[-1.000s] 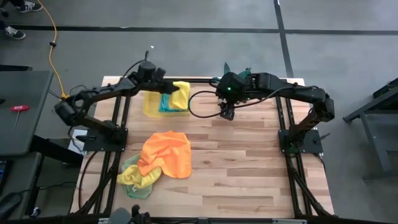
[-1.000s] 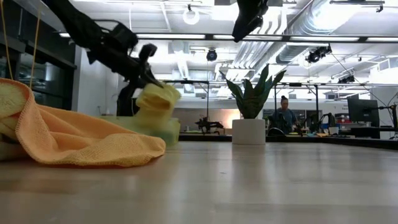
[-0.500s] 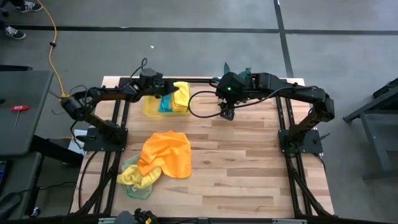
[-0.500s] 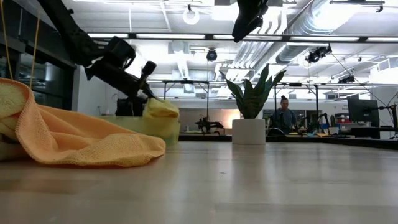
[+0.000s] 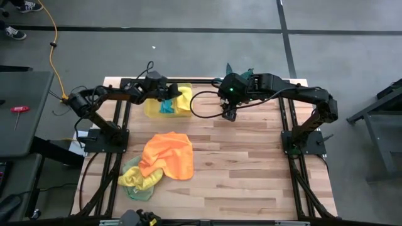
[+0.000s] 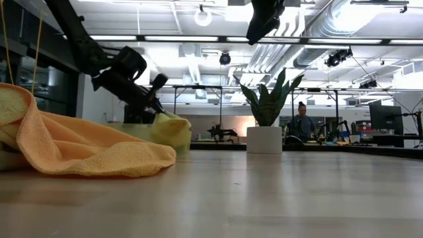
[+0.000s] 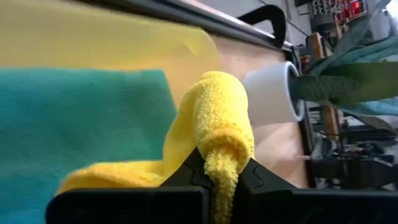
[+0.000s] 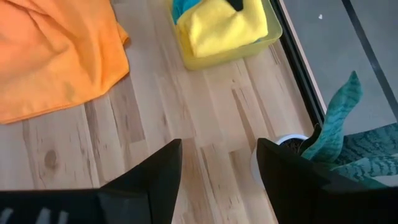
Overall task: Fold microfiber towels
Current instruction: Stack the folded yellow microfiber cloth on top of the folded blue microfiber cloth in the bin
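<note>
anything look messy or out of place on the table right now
Mostly the pile near the table's front left: an orange towel lies crumpled over yellow and green ones, none folded. At the back, the left gripper is shut on a yellow towel in the yellow bin, beside a teal one. The right gripper hangs open, empty.

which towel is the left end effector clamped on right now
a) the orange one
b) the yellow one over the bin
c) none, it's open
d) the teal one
b: the left wrist view shows the left end effector pinching a fold of the yellow towel, which it holds over the yellow bin beside the teal towel.
</note>
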Action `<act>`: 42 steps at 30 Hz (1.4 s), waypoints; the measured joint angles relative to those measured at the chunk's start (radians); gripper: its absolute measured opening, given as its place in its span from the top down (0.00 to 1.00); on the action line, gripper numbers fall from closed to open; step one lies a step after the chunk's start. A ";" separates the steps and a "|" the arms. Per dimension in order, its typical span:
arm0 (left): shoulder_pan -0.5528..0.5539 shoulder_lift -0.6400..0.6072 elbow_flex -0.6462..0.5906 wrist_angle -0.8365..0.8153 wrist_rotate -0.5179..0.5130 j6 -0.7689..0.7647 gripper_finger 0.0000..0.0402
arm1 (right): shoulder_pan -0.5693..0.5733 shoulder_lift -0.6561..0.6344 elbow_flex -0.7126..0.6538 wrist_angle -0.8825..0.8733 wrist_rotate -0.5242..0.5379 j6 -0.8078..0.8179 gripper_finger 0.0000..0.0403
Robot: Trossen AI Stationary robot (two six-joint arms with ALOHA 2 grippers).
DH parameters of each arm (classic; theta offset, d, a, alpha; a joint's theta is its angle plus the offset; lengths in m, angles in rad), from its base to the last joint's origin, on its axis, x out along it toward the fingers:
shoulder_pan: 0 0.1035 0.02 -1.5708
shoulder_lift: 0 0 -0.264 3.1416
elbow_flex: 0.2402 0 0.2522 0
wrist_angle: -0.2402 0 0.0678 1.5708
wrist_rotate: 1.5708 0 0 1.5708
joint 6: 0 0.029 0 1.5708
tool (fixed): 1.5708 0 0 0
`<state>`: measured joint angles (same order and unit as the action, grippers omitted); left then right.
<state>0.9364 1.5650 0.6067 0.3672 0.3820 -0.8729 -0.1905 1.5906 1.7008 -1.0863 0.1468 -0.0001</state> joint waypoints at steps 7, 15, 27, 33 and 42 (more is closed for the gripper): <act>0.037 0.000 0.000 -0.072 -0.016 0.164 1.00 | 0.001 0.000 0.000 0.005 0.001 0.024 0.50; 0.021 0.000 0.000 -0.072 -0.030 0.328 0.97 | 0.001 0.000 0.000 0.039 0.001 0.030 0.50; -0.018 0.000 0.003 -0.072 -0.121 0.478 0.83 | 0.001 0.001 0.000 0.070 0.001 0.030 0.50; -0.022 0.000 0.053 -0.077 -0.125 0.557 0.65 | 0.001 0.001 0.000 0.080 0.001 0.030 0.50; 0.012 -0.009 0.194 -0.328 -0.127 0.765 0.44 | 0.001 0.001 0.000 0.081 0.001 0.053 0.50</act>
<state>0.9483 1.5559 0.8004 0.0391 0.2552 -0.1075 -0.1898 1.5913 1.7008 -1.0051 0.1473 0.0532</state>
